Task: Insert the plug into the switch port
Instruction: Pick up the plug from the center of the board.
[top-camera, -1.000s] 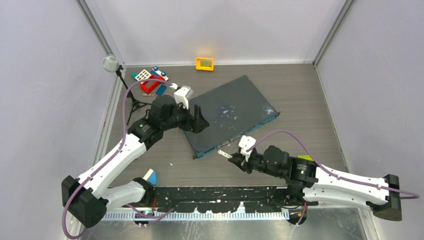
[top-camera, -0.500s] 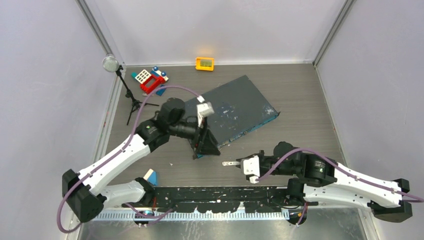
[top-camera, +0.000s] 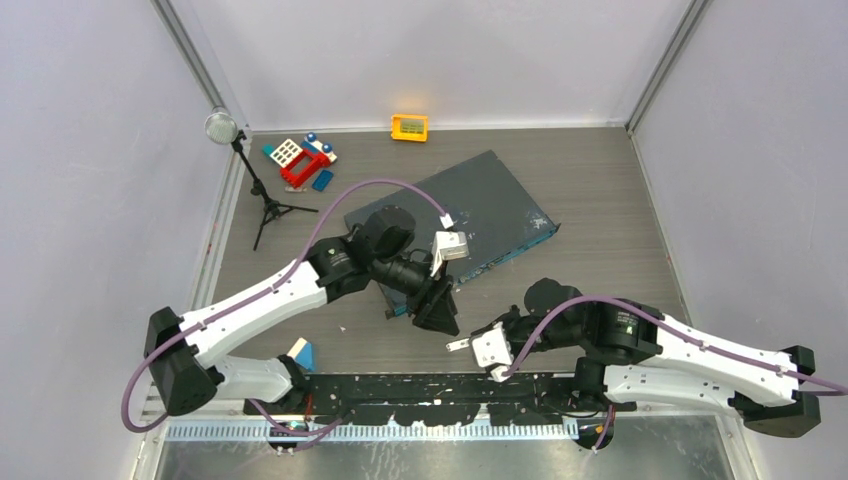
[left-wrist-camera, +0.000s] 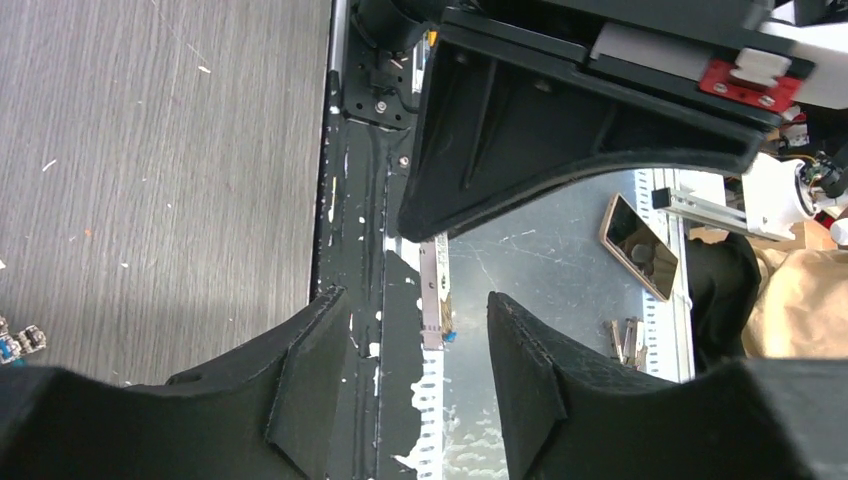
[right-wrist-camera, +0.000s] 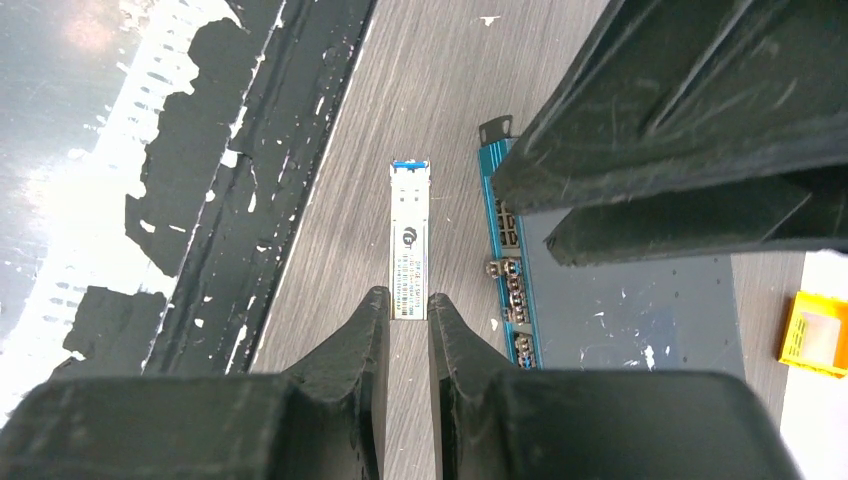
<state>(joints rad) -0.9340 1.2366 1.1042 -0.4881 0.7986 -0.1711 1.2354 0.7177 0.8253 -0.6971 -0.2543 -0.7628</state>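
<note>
Grey wood-grain tabletop (top-camera: 620, 200) is seen beneath both arms. The plug (right-wrist-camera: 408, 255), a slim silver module with a blue tip, is clamped by its rear end in the right gripper (right-wrist-camera: 405, 300) and juts straight ahead of the fingers. Just to that hand's right, not touching the plug, the switch port (right-wrist-camera: 505, 268) is seen in the row along the teal face of the dark-grey switch (top-camera: 480, 205). The left gripper (left-wrist-camera: 415, 297) is held over the switch's near corner, jaws parted and nothing between them.

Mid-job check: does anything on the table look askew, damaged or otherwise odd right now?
Yes. The switch lies diagonally across the table, its dark top scuffed white. The plug, pinched in the right gripper, runs alongside the teal front face rather than pointing into it.
</note>
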